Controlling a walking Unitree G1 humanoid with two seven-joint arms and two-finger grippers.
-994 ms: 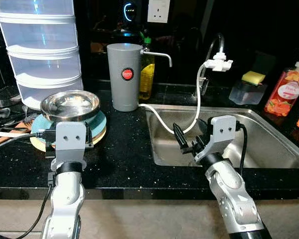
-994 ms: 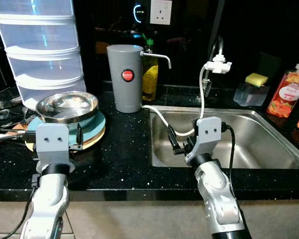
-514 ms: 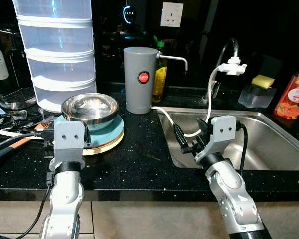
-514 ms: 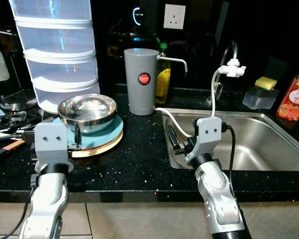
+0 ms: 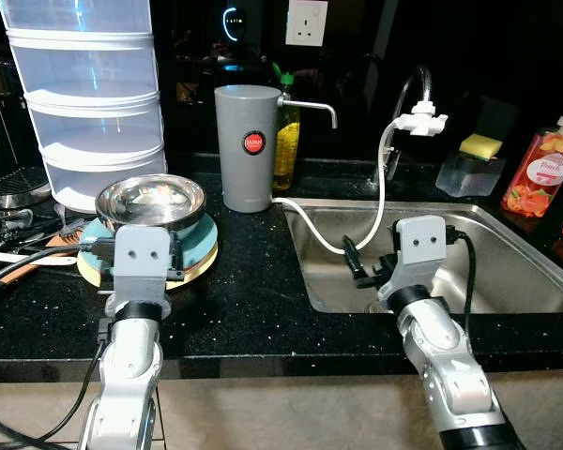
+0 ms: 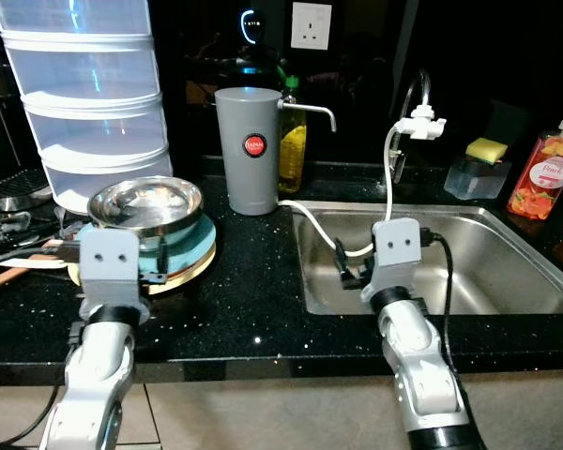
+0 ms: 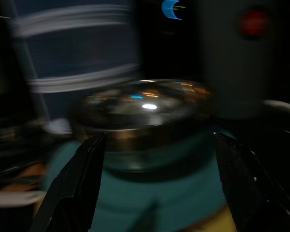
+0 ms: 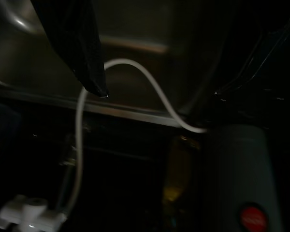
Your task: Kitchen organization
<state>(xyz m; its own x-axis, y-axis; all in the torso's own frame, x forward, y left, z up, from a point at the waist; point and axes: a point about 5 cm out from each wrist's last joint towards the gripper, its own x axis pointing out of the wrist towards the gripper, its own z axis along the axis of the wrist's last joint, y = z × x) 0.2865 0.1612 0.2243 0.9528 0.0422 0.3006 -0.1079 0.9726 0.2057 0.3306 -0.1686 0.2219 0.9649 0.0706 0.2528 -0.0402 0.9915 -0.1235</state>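
Note:
A steel bowl sits on a teal plate stacked on a round wooden board on the black counter. My left gripper is open just in front of the bowl at rim height, its fingers wide apart with nothing between them. A grey jug with a red badge stands behind, beside the sink. My right gripper is open and empty over the sink's near left corner, close to a white hose.
Tall stacked clear containers stand behind the bowl. Loose utensils lie at the far left. A tap feeds the hose. A yellow bottle, a sponge tub and an orange soap bottle line the back.
The whole view has swung sideways and back, so the camera moved. Both arms keep much the same pose; the right gripper's fingers stay at much the same height, over the sink.

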